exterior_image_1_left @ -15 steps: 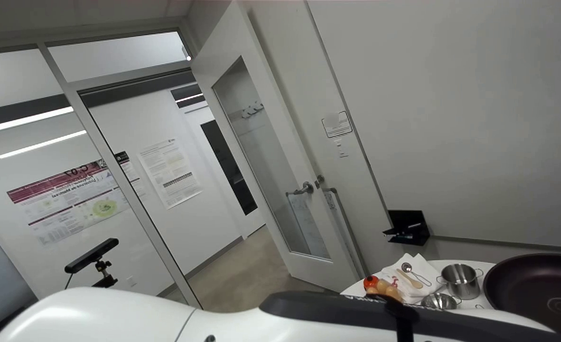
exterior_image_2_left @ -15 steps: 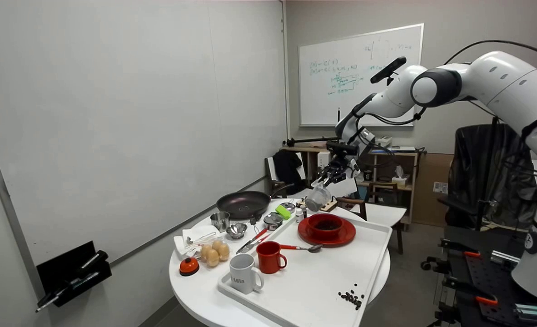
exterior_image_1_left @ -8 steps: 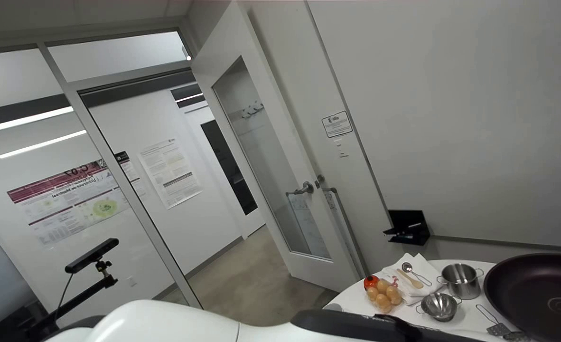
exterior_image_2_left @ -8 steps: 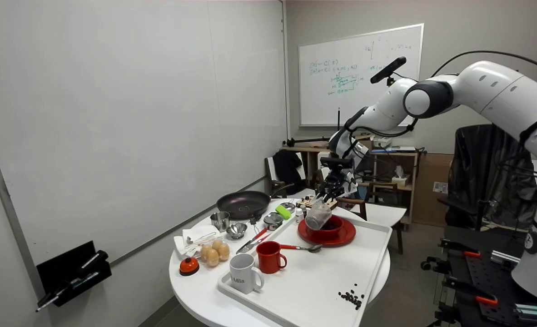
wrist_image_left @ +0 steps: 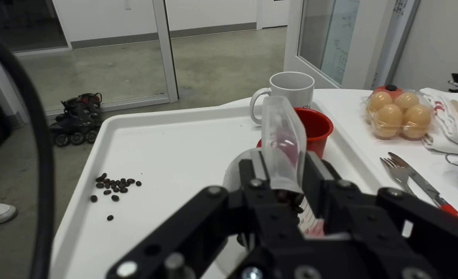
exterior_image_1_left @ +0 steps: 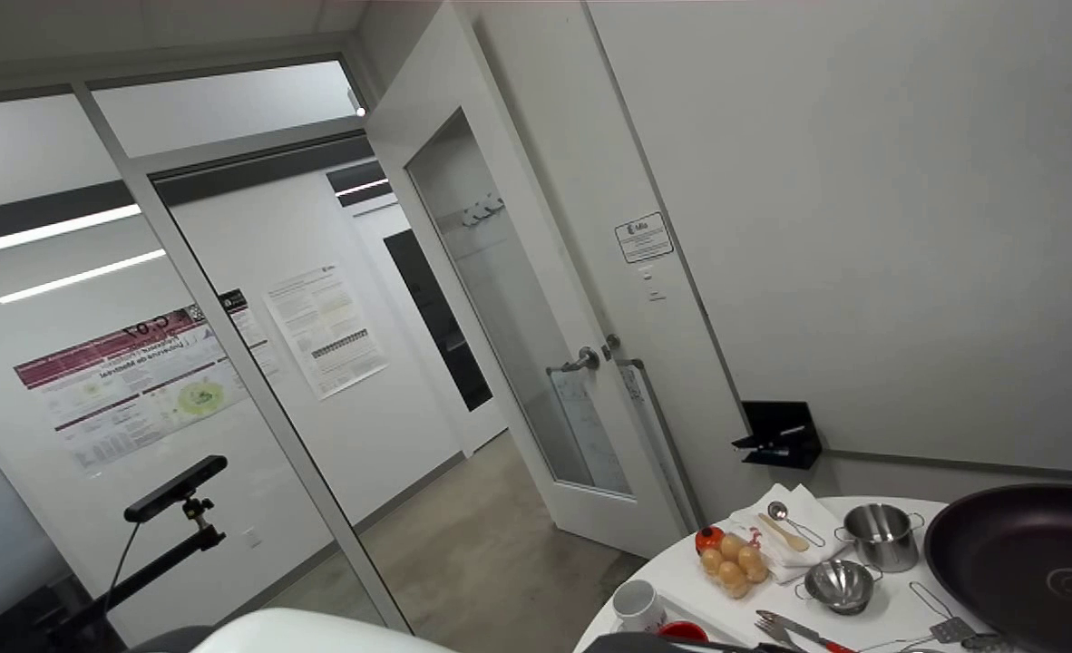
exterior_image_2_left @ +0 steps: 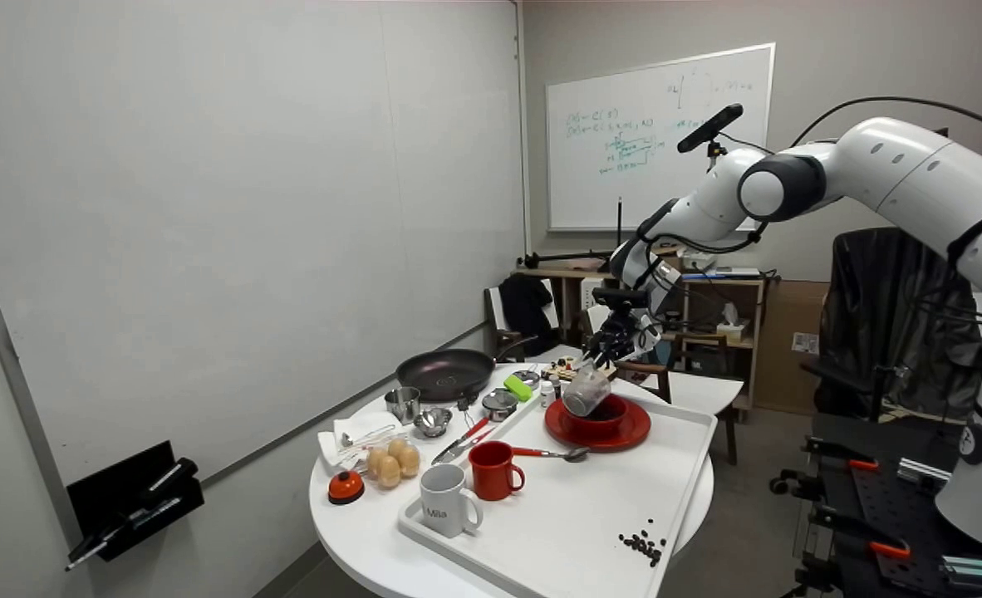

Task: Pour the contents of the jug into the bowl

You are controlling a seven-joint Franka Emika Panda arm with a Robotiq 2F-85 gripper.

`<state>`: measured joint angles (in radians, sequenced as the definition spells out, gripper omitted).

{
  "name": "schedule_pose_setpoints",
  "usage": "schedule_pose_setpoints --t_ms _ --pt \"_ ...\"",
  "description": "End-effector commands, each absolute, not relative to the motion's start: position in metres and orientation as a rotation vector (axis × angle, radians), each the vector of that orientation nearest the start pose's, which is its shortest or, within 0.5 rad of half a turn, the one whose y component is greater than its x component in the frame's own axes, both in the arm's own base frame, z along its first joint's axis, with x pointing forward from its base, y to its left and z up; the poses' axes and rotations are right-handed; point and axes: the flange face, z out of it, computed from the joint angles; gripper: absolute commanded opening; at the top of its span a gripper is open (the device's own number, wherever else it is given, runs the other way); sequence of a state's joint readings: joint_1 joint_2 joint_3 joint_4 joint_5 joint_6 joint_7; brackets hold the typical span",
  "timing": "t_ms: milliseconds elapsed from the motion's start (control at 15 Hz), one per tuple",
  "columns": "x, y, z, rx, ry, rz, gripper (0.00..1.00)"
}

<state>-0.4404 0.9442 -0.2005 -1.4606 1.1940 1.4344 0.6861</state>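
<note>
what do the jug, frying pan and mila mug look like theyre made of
Jug: probably translucent plastic, slightly cloudy; red shows through it in the wrist view.
Frying pan: likely metal with a dark non-stick coating, given the smooth, soft sheen.
Mila mug: perhaps glazed ceramic; smooth and pale, but enamel is possible.

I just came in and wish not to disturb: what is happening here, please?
A robot arm has its jaws shut on the handle of a clear jug, held tilted at the red bowl, apparently to pour. The bowl stands on a red plate on the white tray, where dark beans lie loose. How much is in the jug, I cannot tell.
</note>
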Motion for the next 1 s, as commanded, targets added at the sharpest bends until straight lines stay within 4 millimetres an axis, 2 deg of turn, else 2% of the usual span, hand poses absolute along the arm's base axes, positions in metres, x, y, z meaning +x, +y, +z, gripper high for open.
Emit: schedule_pose_setpoints --t_ms 0,333,733,800,933 --pt "0.590 -0.283 0.135 -1.186 1.496 0.991 0.10" --pt "0.590 -0.283 0.141 -1.141 1.402 0.997 0.10" --pt "0.596 -0.283 0.141 -1.073 1.373 0.949 0.10" --pt "0.594 -0.295 0.138 -1.058 1.364 0.940 0.10" --pt "0.593 -0.304 0.139 -1.032 1.359 0.914 0.10"
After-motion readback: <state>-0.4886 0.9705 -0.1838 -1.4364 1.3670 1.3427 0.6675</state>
